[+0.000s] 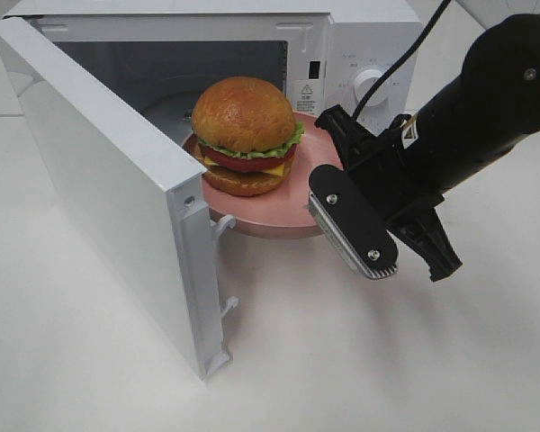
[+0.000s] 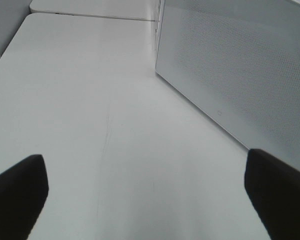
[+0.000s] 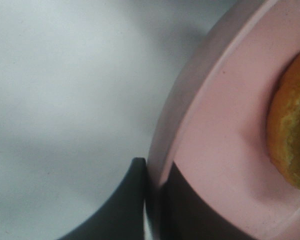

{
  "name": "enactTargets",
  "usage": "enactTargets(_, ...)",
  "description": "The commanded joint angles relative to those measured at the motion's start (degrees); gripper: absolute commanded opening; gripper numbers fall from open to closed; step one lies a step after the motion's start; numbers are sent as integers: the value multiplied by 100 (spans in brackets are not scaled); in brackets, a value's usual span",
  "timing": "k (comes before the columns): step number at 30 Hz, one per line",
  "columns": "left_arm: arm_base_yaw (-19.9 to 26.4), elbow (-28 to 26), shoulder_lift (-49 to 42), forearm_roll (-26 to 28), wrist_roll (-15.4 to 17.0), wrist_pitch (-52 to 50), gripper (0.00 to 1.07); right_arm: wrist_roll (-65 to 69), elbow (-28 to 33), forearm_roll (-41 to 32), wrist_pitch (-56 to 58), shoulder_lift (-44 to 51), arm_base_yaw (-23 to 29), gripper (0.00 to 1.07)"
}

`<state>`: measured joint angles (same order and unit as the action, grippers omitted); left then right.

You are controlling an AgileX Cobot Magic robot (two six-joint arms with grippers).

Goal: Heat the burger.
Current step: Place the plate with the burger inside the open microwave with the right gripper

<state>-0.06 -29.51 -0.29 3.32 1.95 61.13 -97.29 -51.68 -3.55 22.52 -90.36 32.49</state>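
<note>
The burger [image 1: 245, 135], with a golden bun, lettuce, tomato and cheese, sits on a pink plate [image 1: 279, 214] at the mouth of the open white microwave [image 1: 364, 54]. My right gripper [image 1: 322, 191] is shut on the plate's right rim and holds it there. The right wrist view shows the fingers [image 3: 132, 200] pinching the rim of the plate [image 3: 215, 125], with the bun's edge [image 3: 290, 125] beyond my right gripper [image 3: 152, 175]. My left gripper [image 2: 145, 187] is open and empty over the bare table. It does not show in the exterior high view.
The microwave door [image 1: 99, 171] stands swung out to the left of the plate, and its perforated outer face [image 2: 230, 75] is close to my left gripper. The control knob [image 1: 369, 83] is on the microwave's right panel. A white table [image 1: 342, 360] lies all around.
</note>
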Motion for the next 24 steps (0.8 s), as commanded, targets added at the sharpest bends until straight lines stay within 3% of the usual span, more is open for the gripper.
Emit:
enactTargets(1, 23, -6, -92, 34, 17, 0, 100, 74, -281, -17, -206, -92, -11, 0)
enactTargets(24, 23, -6, -92, 34, 17, 0, 100, 229, -1375, 189, -17, -985, -11, 0)
